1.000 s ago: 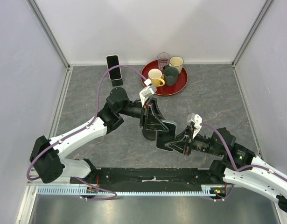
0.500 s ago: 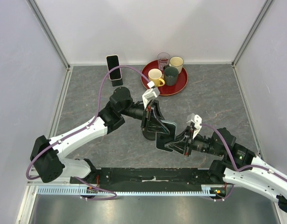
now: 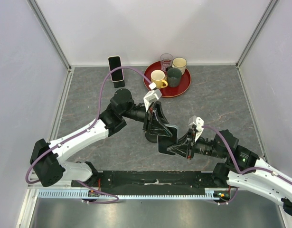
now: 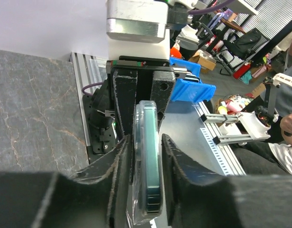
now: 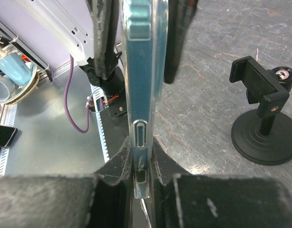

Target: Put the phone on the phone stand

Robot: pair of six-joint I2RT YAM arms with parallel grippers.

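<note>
Clear-cased phone point(image 5: 138, 71) between hands
Right hand point(image 5: 140, 159) pinched it; left hand point(image 4: 146, 142) straddled it, grip unclear; stand point(image 5: 264, 118) at 3 o'clock in right-wrist view

Top external view: fixed high, behind the robot, looking steeply down over the whole table point(image 3: 217, 102). Wrist views: each mounted close behind its own jaws, facing the opposite one nearly head-on — both share the phone point(image 4: 148, 156), seen edge-on at very short range.
</note>
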